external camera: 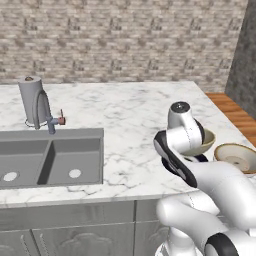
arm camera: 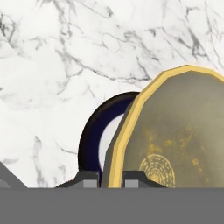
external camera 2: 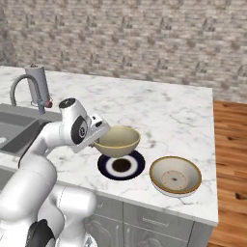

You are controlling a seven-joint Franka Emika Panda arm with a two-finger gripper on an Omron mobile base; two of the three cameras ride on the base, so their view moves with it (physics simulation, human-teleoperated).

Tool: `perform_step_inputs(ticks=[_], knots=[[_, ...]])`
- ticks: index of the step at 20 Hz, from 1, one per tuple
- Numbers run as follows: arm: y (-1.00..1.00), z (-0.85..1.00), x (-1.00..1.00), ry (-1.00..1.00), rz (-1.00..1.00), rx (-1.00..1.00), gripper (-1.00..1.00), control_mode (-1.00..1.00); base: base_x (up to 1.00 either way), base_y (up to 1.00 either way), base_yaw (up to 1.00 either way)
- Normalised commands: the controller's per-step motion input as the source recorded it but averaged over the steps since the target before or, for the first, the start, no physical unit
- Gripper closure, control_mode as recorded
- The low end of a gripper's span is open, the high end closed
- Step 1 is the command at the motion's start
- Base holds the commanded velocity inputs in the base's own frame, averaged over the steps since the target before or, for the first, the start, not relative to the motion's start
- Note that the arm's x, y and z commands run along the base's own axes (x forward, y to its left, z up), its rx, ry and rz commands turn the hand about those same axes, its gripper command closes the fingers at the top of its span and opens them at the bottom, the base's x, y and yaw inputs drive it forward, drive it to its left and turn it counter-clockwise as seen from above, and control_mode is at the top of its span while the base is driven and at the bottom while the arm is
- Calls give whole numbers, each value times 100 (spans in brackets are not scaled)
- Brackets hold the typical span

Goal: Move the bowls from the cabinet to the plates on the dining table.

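Tan bowl (external camera 2: 117,141) (unlabelled) over black plate (external camera 2: 121,166)

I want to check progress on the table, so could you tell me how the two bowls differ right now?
The bowl in the tool hangs in the air above the black plate, gripped at its rim, while the other bowl already rests on the marble table, apparently on a pale plate. The held bowl shows its tan outside; the resting bowl shows its cream inside with a dark centre mark. Both are upright, round, similar in size.

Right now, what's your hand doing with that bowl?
Gripper shut on held bowl rim. Bowl hovers above black plate. Second bowl beside it, clear.
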Motion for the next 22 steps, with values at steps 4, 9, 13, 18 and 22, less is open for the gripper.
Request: perform_step_inputs(ticks=[4,9,13,18,22], knots=[[-9,-27,16,0,0,0,100,-100,0,0,0],[-3,-27,17,0,0,0,100,-100,0,0,0],[0,-23,12,0,0,0,100,-100,0,0,0],[0,-18,11,0,0,0,100,-100,0,0,0],[0,-15,8,0,0,1,100,-100,0,0,0]])
